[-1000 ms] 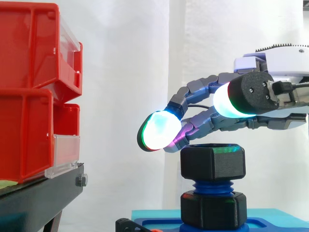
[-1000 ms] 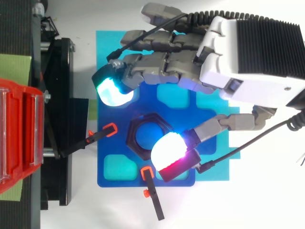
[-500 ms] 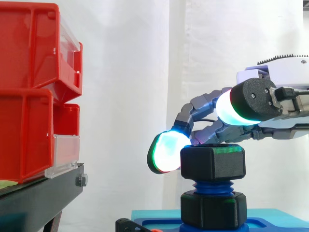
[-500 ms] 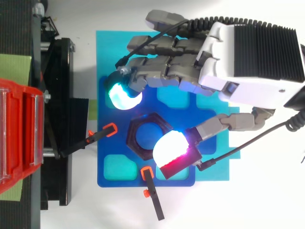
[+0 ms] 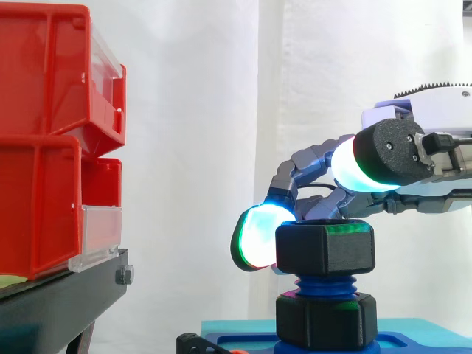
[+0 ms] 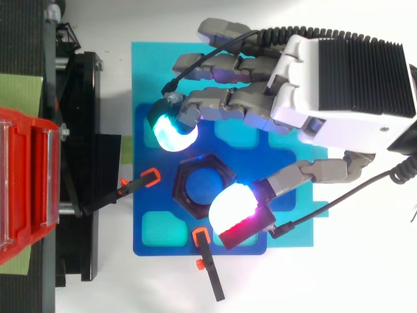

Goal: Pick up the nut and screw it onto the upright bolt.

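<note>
Nut: the black hex nut (image 5: pixel 324 248) (image 6: pixel 206 163) is sitting level on top of the upright blue bolt (image 5: pixel 324 284). Blue threads are showing between it and a black collar (image 5: pixel 326 321) lower down.
Robot hand: the robot hand (image 6: pixel 339 78) (image 5: pixel 398 155) is reaching in from the right above the nut, with its fingers standing apart and clamping nothing.
Fingertip pad: one cyan-green pad (image 5: pixel 257 237) (image 6: pixel 172 134) is hanging at the nut's far-left edge, touching it or just beside it; which cannot be told.
Thumb pad: the white-and-red pad (image 6: pixel 231 203) (image 5: pixel 346 164) is hovering over the nut's near-right corner, above its top face.
Base: the bolt is standing on a blue plate (image 6: pixel 156 244), which is lying on a cyan mat (image 6: pixel 146 65) on the white counter (image 6: pixel 326 280).
Clamps: two orange-tipped clamps (image 6: pixel 133 186) (image 6: pixel 207 261) are bearing on the plate's left and near edges.
Open room: open space is lying left of the nut, well apart from the red bins (image 5: pixel 44 147) on the black stand (image 5: pixel 59 302).
</note>
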